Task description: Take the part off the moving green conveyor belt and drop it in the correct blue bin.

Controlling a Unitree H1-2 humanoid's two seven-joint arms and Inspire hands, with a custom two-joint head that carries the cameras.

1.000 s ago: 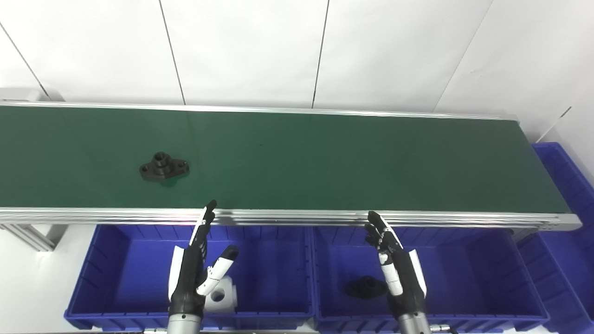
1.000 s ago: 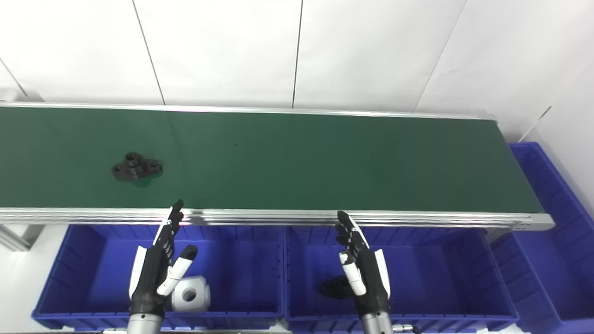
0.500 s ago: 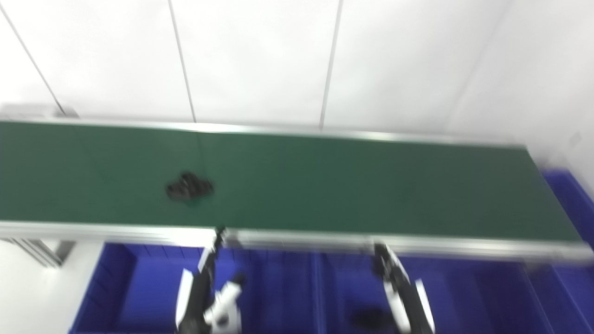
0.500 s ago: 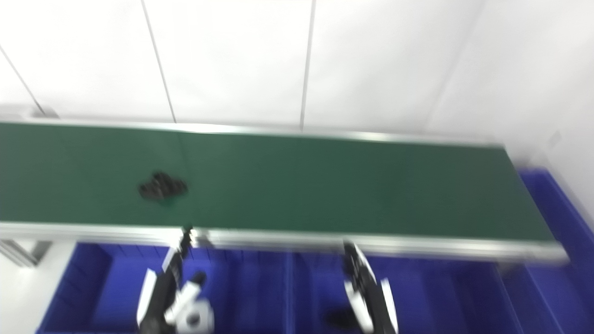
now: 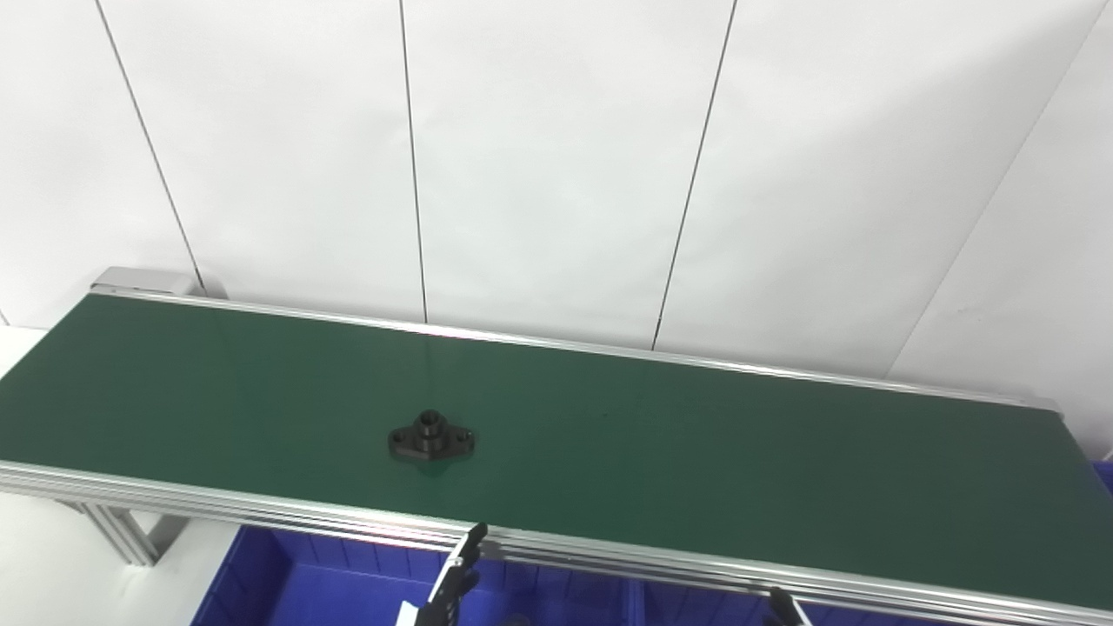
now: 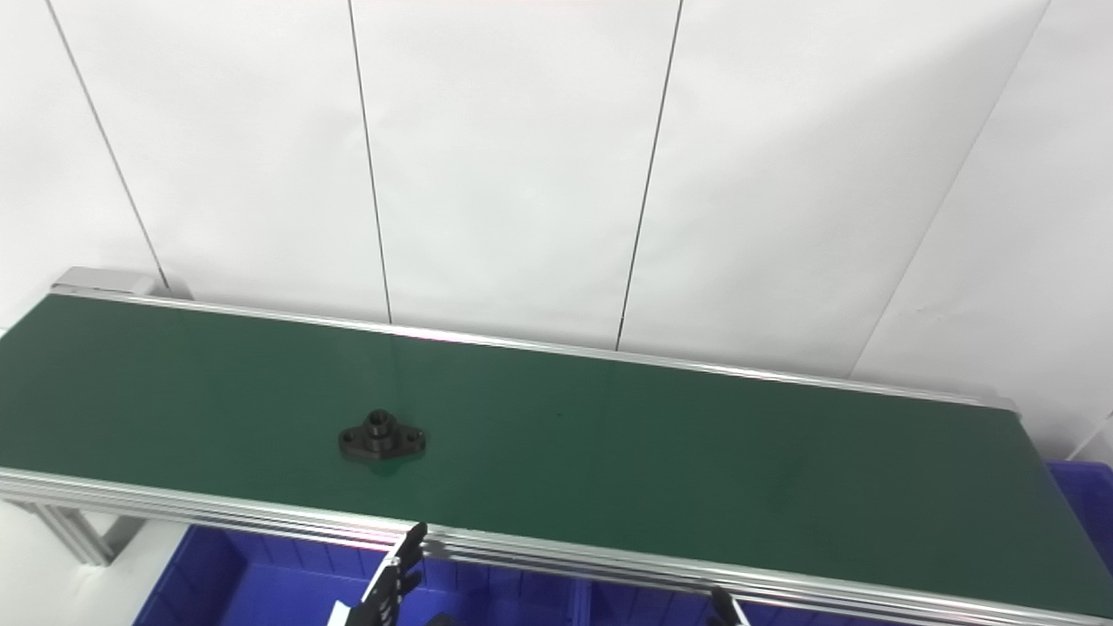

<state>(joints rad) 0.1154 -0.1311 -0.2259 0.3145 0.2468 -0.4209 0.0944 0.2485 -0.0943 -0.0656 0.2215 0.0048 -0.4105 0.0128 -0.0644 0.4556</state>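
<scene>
A black flanged part with a raised round hub lies on the green conveyor belt, left of the belt's middle and nearer its front rail. Only the fingertips of my left hand rise over the bottom edge, straight and holding nothing, in front of the rail and slightly right of the part. Of my right hand just a dark tip shows at the bottom edge, so its state is hidden. Neither hand touches the part.
Below the belt's aluminium front rail, the top of a blue bin shows at the bottom edge. Another blue bin corner peeks past the belt's right end. A white panelled wall stands behind.
The camera has tilted up, so belt and bins sit lower in the picture and the hands are mostly cut off. The part has ridden right, closer to my left hand's line.
</scene>
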